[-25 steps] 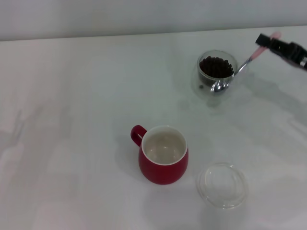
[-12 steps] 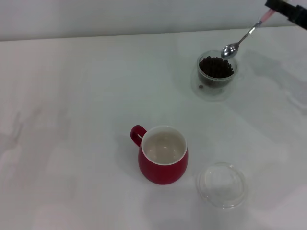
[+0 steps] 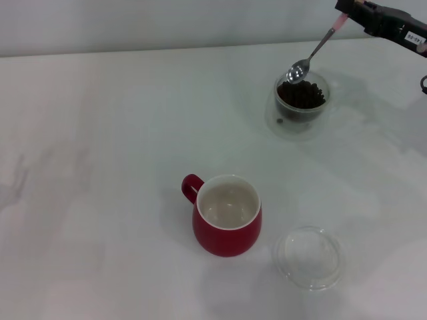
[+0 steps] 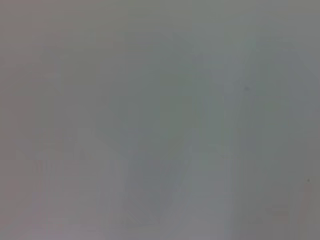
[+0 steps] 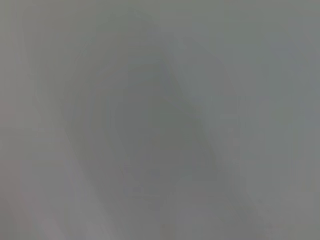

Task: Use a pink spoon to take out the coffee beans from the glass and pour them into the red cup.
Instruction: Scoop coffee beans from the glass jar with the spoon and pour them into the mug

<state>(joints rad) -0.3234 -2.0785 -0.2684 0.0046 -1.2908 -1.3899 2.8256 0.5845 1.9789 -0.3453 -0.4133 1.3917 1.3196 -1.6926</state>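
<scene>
In the head view my right gripper (image 3: 348,11) is at the far right top, shut on the pink handle end of the pink spoon (image 3: 313,50). The spoon slants down and left, and its shiny bowl hangs just above the far rim of the glass (image 3: 301,105). The glass holds a heap of dark coffee beans (image 3: 301,94). The red cup (image 3: 227,215) stands nearer to me at the middle, empty, cream inside, handle to the left. The left gripper is out of view. Both wrist views show only blank grey.
A flat shallow clear dish (image 3: 309,257) lies to the right of the red cup near the front. Everything rests on a white table (image 3: 107,160), whose far edge meets a pale wall.
The right gripper lifted the spoon from the near side of the glass, then carried it left, so the bowl now hangs over the glass's far rim.
</scene>
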